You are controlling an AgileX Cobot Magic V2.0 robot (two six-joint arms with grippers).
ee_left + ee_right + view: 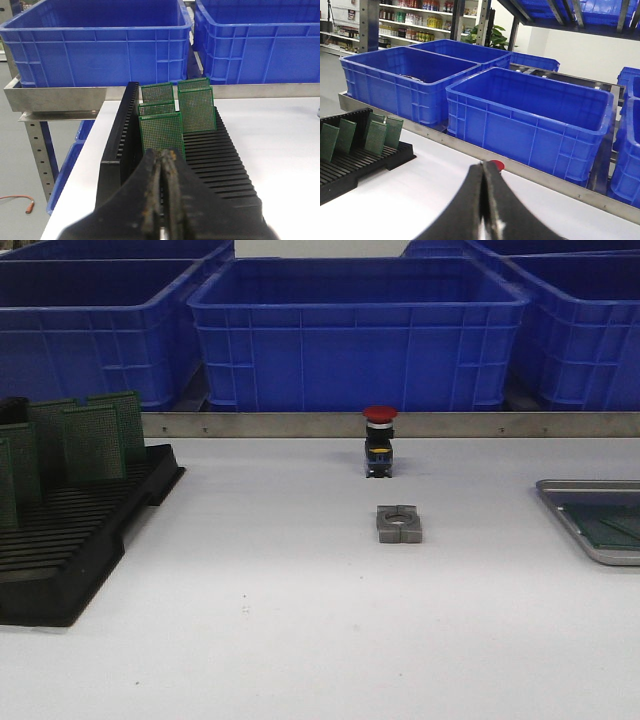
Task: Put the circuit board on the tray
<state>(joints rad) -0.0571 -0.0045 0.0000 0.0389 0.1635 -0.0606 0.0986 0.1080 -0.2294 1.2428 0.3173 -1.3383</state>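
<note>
Front view: a white table (pixel 300 620) carries a black slotted rack (pixel 70 540) at the left, with several green circuit boards (pixel 95 440) standing upright in its slots, and a silvery tray (pixel 590 515) at the far right edge, well apart from the rack. At least one green board (pixel 610 525) already lies flat in the tray. Between them stand a red-capped push button (pixel 380 440) and a small grey metal block (pixel 399 523); blue crates (pixel 360 330) line the rear.

Neither arm appears in this view. Left wrist view: the left gripper (pixel 163 200) hangs just before the nearest upright board (pixel 161 135), its jaws pressed together and holding nothing. Right wrist view: the right gripper (pixel 482 205) is likewise closed and empty, above bare table.

Judged from this layout, the task is partly done: some boards are delivered, several remain racked, and the next pick has not begun.
</note>
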